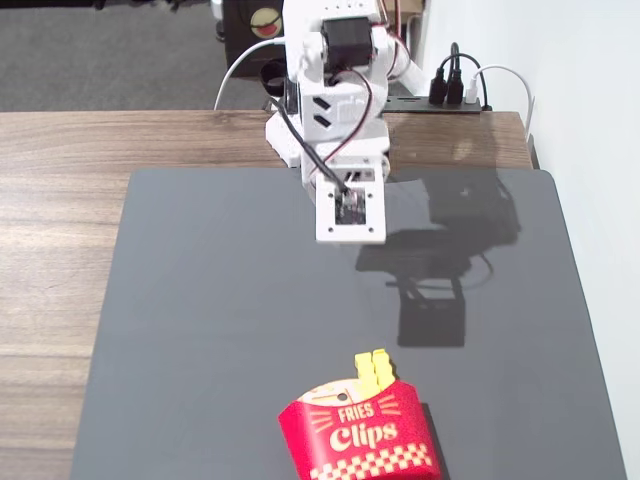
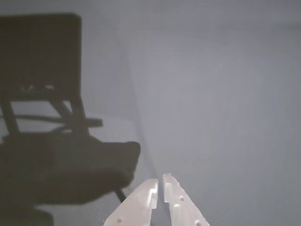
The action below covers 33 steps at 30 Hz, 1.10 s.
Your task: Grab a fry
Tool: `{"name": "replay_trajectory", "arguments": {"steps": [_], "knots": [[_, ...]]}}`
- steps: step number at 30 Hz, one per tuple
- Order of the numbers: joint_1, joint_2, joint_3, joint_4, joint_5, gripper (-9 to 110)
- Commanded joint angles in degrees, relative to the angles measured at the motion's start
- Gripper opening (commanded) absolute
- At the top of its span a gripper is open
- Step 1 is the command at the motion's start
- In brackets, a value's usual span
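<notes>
In the fixed view, the white robot arm (image 1: 335,100) stands at the far edge of a wooden table (image 1: 60,250), and its wrist part hangs over the far half of a dark grey mat (image 1: 220,320) that covers most of the table. The gripper is under the arm in this view, so its fingers cannot be seen there. The arm throws a dark shadow (image 1: 440,260) on the mat to the right of it.

In the wrist view, the gripper (image 2: 160,181) comes in from the bottom edge. Its two white fingers (image 2: 138,207) are almost together, with only a thin gap between the tips, and nothing is between them: the claw is closed and empty. Below it there is only the bare grey mat (image 2: 225,117) and, at the left, the arm's shadow (image 2: 56,155).

The fries (image 1: 373,370) are bright yellow sticks that stand out of the top of a red carton (image 1: 358,435) with the words "Fries Clips" on it. The carton sits on the near part of the mat, near the bottom edge of the fixed view, a little right of the middle. It is well apart from the arm. How many sticks are in the carton I cannot tell exactly; they stand close together.

Behind the table, at the top right, a black power strip (image 1: 455,95) with plugs lies beside a white wall (image 1: 590,150)
</notes>
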<state>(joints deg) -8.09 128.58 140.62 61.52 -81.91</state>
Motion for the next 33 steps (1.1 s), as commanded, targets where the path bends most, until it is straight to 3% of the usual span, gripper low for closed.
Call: {"name": "replay_trajectory", "arguments": {"steps": [1, 23, 33], "knots": [[-1.6, -4.9, -7.2, -0.6, 0.6, 0], [-7.8, -45.7, -45.7, -4.2, 1.0, 0], [-9.0, -53.7, -54.1, -4.0, 0.7, 0]]}}
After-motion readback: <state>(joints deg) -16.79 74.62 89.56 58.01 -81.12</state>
